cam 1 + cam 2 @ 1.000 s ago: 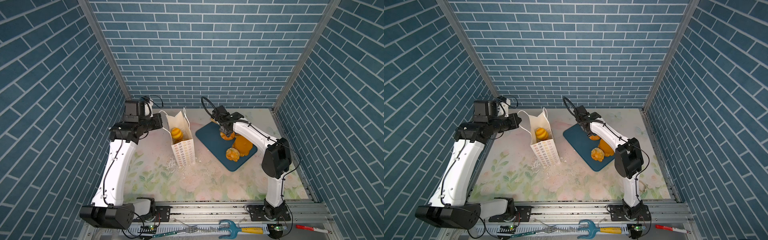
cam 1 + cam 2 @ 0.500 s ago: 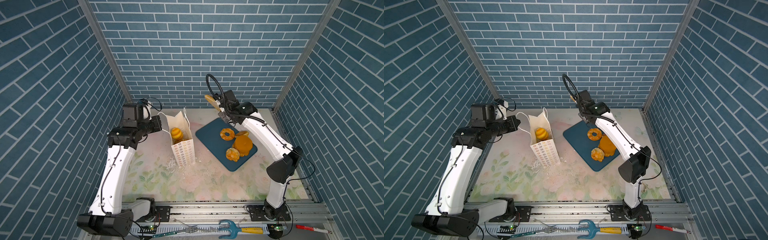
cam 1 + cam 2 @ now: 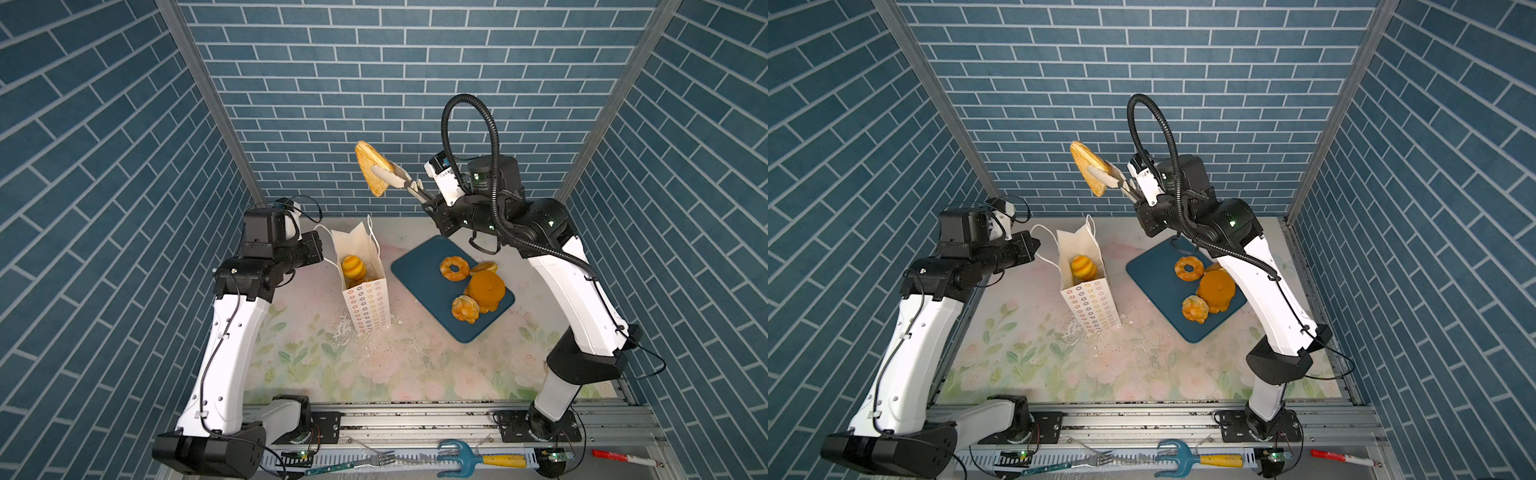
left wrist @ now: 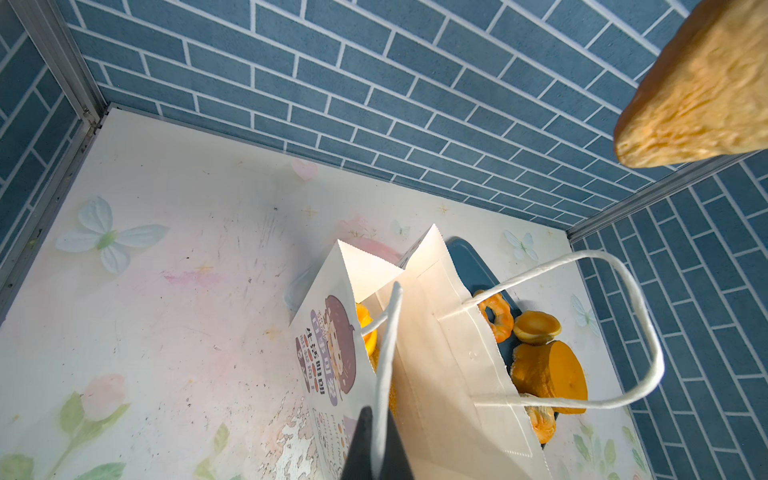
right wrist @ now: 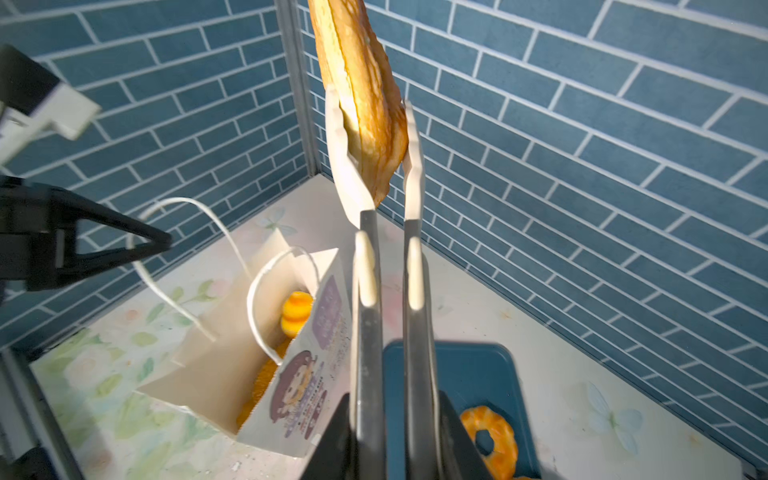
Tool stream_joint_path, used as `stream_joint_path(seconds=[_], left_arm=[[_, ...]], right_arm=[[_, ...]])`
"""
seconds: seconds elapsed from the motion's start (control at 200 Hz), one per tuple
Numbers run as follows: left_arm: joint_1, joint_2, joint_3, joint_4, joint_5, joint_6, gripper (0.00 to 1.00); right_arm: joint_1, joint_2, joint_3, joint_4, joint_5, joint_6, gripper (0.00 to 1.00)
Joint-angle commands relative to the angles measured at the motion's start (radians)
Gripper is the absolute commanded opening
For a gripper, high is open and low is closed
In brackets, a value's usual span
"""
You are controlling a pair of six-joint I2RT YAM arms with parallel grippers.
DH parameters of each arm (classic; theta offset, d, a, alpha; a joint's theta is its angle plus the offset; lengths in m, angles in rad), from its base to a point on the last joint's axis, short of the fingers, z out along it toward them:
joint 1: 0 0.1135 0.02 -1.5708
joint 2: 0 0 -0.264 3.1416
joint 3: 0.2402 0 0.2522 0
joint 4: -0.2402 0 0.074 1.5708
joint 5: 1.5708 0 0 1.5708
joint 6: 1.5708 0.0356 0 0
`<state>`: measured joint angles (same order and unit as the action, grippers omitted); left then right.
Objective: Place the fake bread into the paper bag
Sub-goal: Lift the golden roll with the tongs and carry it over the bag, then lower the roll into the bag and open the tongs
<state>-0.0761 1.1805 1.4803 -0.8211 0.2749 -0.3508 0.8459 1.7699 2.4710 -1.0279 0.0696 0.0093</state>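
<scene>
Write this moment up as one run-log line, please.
left gripper: shut on bag handle | right gripper: shut on flat loaf, aloft | paper bag: upright, striped bun inside | tray: doughnut, round cake, knotted bun

A dark blue tray (image 3: 419, 272) lies at an angle on the floral tabletop (image 3: 374, 374), toward the back right in both top views. Blue brick-patterned walls (image 3: 374, 83) close three sides. Along the front metal rail (image 3: 415, 419) lie a fork (image 3: 376, 459), a blue hand rake (image 3: 453, 457) with a yellow handle, and, at the far right, a red marker (image 3: 615, 456).
</scene>
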Motion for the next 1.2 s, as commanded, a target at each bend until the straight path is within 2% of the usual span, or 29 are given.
stream_joint_path(seconds=[0.0, 0.14, 0.24, 0.55, 0.69, 0.905, 1.195], left_arm=[[0.006, -0.019, -0.015, 0.011, 0.015, -0.004, 0.01], [0.006, -0.019, -0.018, 0.018, 0.023, -0.009, 0.00], [0.006, -0.019, -0.022, 0.028, 0.029, -0.017, 0.00], [0.006, -0.018, -0.021, 0.030, 0.033, -0.019, 0.00], [0.006, -0.025, -0.026, 0.031, 0.032, -0.019, 0.00], [0.006, -0.022, -0.026, 0.034, 0.035, -0.019, 0.00], [0.006, -0.021, -0.027, 0.039, 0.035, -0.020, 0.00]], right_arm=[[0.020, -0.013, 0.043, 0.022, -0.073, 0.075, 0.29], [0.039, -0.024, 0.052, 0.013, -0.138, 0.136, 0.30], [0.057, -0.019, 0.057, -0.022, -0.141, 0.169, 0.30], [0.160, 0.000, 0.045, -0.168, -0.056, 0.225, 0.30], [0.173, 0.013, 0.039, -0.250, 0.044, 0.265, 0.30], [0.192, 0.027, 0.008, -0.323, 0.044, 0.308, 0.31], [0.225, 0.082, 0.043, -0.469, 0.100, 0.301, 0.32]])
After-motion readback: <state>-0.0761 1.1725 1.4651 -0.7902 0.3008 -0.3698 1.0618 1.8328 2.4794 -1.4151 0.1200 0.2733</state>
